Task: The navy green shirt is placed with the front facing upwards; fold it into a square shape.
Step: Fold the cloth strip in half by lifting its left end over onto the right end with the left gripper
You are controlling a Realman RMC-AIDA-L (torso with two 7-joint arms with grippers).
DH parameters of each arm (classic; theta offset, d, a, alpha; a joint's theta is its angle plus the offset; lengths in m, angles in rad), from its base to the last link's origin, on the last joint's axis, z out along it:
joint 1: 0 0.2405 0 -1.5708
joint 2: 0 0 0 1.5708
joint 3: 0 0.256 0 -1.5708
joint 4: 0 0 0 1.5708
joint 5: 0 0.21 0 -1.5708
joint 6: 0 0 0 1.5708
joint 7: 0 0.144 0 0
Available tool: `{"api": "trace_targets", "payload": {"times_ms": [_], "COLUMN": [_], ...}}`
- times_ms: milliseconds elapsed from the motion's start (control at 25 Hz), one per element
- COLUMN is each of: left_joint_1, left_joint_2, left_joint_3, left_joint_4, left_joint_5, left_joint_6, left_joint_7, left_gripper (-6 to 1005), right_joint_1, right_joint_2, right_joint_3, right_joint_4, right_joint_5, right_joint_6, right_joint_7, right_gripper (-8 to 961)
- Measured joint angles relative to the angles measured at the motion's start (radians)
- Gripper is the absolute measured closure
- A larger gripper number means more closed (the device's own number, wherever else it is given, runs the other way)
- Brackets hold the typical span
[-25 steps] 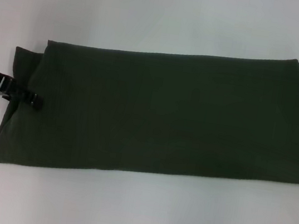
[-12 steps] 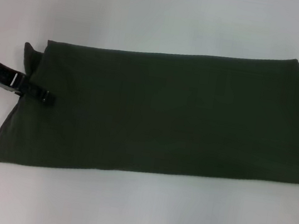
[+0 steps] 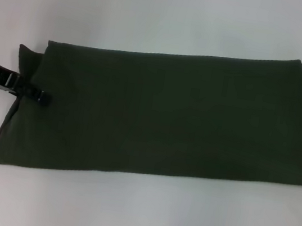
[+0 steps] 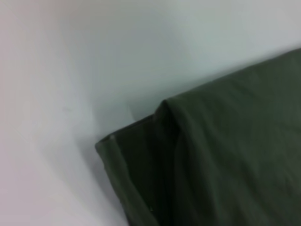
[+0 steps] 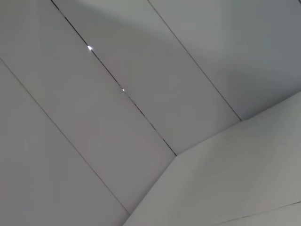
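The navy green shirt [image 3: 162, 114] lies folded into a long band across the white table [image 3: 155, 11]. The left gripper [image 3: 39, 95] reaches in over its left edge; I can't tell whether it grips the cloth. The right gripper is out of sight.

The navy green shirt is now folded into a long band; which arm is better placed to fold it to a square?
Probably the left. The left gripper is already at the navy green shirt's left end, on the cloth. The right gripper is nowhere over the white table.
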Motion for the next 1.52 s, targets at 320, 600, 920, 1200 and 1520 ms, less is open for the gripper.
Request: {"api": "trace_targets", "payload": {"times_ms": [320,600,920,1200,1520], "left_joint_1": [0.01,0.013,-0.001,-0.008,-0.009], "left_joint_2": [0.008,0.006,-0.002,-0.009,-0.011], "left_joint_3": [-0.001,0.002,0.004,0.003,0.003], "left_joint_4": [0.001,-0.003,-0.003,0.007,0.011], "left_joint_5": [0.0,0.0,-0.006,-0.009,-0.009], "left_joint_6": [-0.001,0.012,0.022,0.017,0.013], "left_joint_7": [0.006,0.006,0.009,0.011,0.012], "left_gripper": [99,98,99,98,102], "right_joint_1": [0.004,0.002,0.002,-0.001,0.001], "right_joint_2": [0.0,0.0,0.0,0.0,-0.001], "right_joint_3": [0.0,0.0,0.0,0.0,0.0], "right_joint_4": [0.0,-0.001,-0.001,-0.001,-0.001], "right_joint_5": [0.0,0.0,0.0,0.002,0.003], "right_joint_6": [0.001,0.0,-0.002,-0.004,-0.004], "right_joint_7": [0.0,0.001,0.001,0.001,0.001], "right_gripper": [410,409,410,410,410]}}
